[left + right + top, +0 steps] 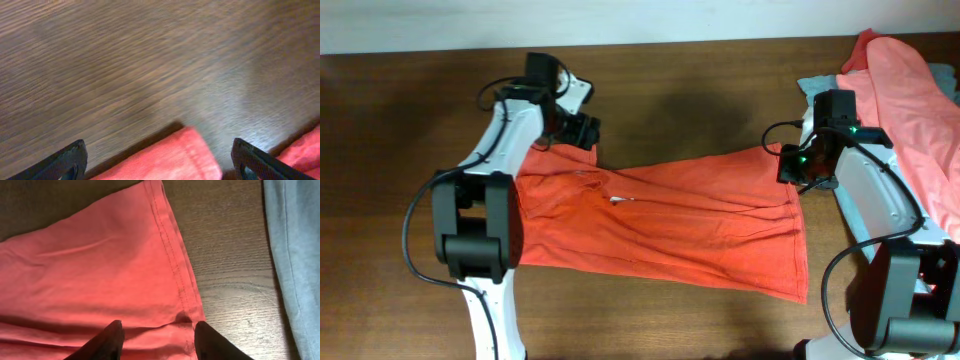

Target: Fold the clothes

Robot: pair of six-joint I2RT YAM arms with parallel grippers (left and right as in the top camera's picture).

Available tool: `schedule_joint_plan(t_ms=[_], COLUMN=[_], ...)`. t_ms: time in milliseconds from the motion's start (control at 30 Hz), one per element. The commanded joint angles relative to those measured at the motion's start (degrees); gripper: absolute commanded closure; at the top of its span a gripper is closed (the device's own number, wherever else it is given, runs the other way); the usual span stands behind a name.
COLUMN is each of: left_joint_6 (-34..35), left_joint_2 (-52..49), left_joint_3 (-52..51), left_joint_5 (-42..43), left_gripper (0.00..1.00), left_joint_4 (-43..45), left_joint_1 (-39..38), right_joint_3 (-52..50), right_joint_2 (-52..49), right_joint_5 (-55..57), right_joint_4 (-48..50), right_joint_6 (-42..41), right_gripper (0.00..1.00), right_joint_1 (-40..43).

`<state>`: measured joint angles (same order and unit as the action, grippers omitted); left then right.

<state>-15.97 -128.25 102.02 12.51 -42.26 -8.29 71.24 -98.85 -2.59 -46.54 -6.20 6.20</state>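
Reaching over the left edge of the T-shirt (660,225), the left arm (490,140) has the left fingers (585,131) at the shirt's far left corner, where a narrow tab of orange-red cloth runs up beside them. From the left wrist camera those fingers are released and spread wide. A rounded fold of the T-shirt (175,157) lies on the tabletop (150,60) in the gap between them, touching neither, and a second scrap of the same cloth shows outside the gap, past one finger.

The T-shirt is spread flat across the middle of the tabletop (670,70), running left to right and widening toward its near right corner. Shallow creases run along it, and there is a small white mark (620,199) left of its middle.

At the shirt's far right corner sit the right fingers (798,167), on the right arm (875,200) that comes up along the shirt's right edge. The right wrist camera shows them released too, spread to either side of the stitched hem (175,265). The hem corner puckers between the tips; whether either tip touches the cloth I cannot tell.

Right of the T-shirt, apart from its hem, lies a grey-blue garment (295,255). Over that, further right, is a salmon-pink garment (910,95).
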Motion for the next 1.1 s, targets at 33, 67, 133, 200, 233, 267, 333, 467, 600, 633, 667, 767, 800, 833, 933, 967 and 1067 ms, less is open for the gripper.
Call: schedule_joint_plan(t_ms=[33,67,133,200,233,267,333,467,600,633,667,767,800,833,933,967,1067], left_joint_6=[-1.9,-1.88,-1.79,-1.7,-1.7,-1.7,-1.7,-1.73,-1.7,-1.7,-1.66,0.87,3.19,4.76,6.1,6.08,8.7], left_joint_2=[0.68,0.2,-1.27,-2.82,-3.52,-4.0,-4.57,-5.27,-5.35,-5.35,-5.35,-5.25,-5.25,-5.25,-5.25,-5.25,-5.25], left_joint_3=[1.09,1.09,1.09,1.09,1.09,1.09,1.09,1.09,1.22,1.6,2.21,5.57,7.96,10.05,14.01,14.64,15.02], left_joint_5=[-2.93,-2.93,-2.93,-2.95,-2.93,-2.93,-2.93,-2.95,-2.95,-2.95,-2.95,-2.95,-2.89,-2.89,-2.03,-2.03,-3.02], left_gripper=[0.08,0.08,0.08,0.09,0.09,0.11,0.2,0.39,1.0,1.0,1.0,1.0,1.0,1.0,1.0,1.0,1.0], left_joint_4=[0.0,-0.13,-0.72,-2.14,-2.89,-3.34,-3.93,-4.57,-4.72,-4.79,-4.94,-5.09,-5.2,-5.42,-5.99,-6.08,-6.01], left_joint_1=[-0.83,-0.94,-0.98,-0.98,-0.98,-0.98,-0.98,-0.98,-0.98,-0.98,-0.98,-0.59,-0.07,0.44,1.55,1.79,2.47], right_joint_3=[0.55,0.55,0.55,0.55,0.55,0.55,0.55,0.55,0.55,0.55,0.55,0.55,0.57,0.57,0.57,0.57,0.57], right_joint_2=[-0.26,-0.26,-0.26,-0.26,-0.26,-0.26,-0.26,-0.26,-0.26,-0.26,-0.26,-0.26,-0.26,-0.26,-0.26,-0.26,-0.26], right_joint_5=[0.07,0.07,0.04,0.07,0.07,0.07,0.07,0.07,0.07,0.07,0.07,0.07,0.07,0.07,0.07,0.07,0.09], right_joint_4=[-0.55,-0.61,-0.61,-0.61,-0.61,-0.61,-0.59,-0.61,-0.59,-0.5,-0.15,1.33,2.29,2.67,2.86,2.93,4.09], right_joint_6=[-0.07,-0.04,-0.07,-0.07,-0.07,-0.04,-0.07,-0.07,-0.07,-0.07,-0.07,-0.04,-0.04,-0.04,-0.04,-0.04,-0.02], right_gripper=[0.49,0.49,0.49,0.49,0.49,0.49,0.49,0.49,0.49,0.49,0.49,0.49,0.49,0.49,0.49,0.49,0.49], right_joint_1=[0.26,0.26,0.26,0.26,0.26,0.26,0.26,0.26,0.26,0.26,0.26,0.26,0.26,0.26,0.26,0.26,0.26])
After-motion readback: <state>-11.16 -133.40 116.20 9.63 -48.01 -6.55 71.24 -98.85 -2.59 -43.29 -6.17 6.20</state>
